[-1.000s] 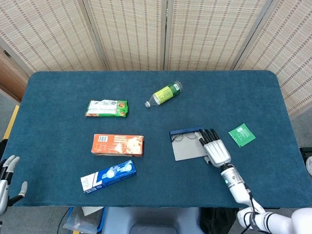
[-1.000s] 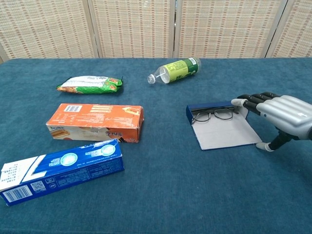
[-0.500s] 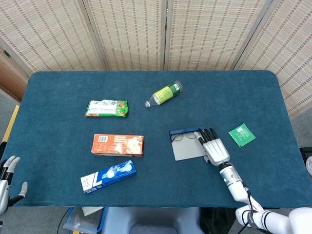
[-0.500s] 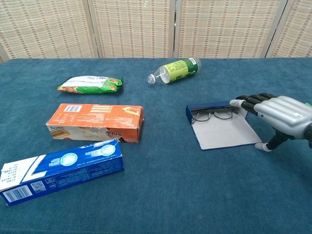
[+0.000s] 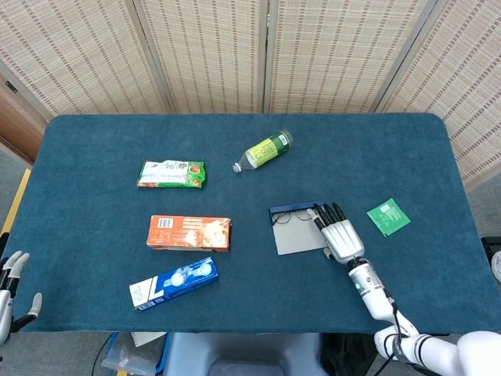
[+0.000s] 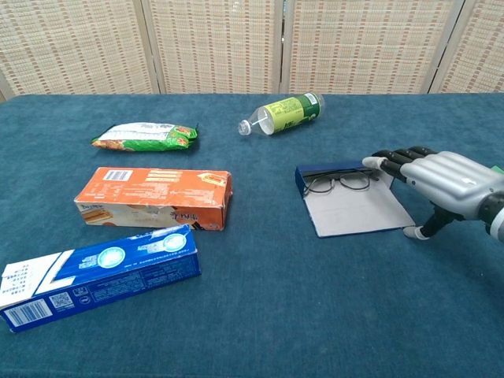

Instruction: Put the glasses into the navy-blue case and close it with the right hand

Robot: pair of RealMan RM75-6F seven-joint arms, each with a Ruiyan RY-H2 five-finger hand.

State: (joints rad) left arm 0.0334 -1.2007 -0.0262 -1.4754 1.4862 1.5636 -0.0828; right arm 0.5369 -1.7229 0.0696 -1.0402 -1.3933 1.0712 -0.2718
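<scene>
One teal cloth table (image 5: 407, 157) | woven screens (image 5: 211, 55) | right hand (image 6: 441, 177) flat, holding nothing

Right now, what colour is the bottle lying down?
Yellow-green bottle, clearest in chest view.

Right hand (image 6: 441, 179) palm down, fingers (image 6: 391, 160) extended, holding nothing. Left hand (image 5: 8, 294) raised, fingers spread.
</scene>
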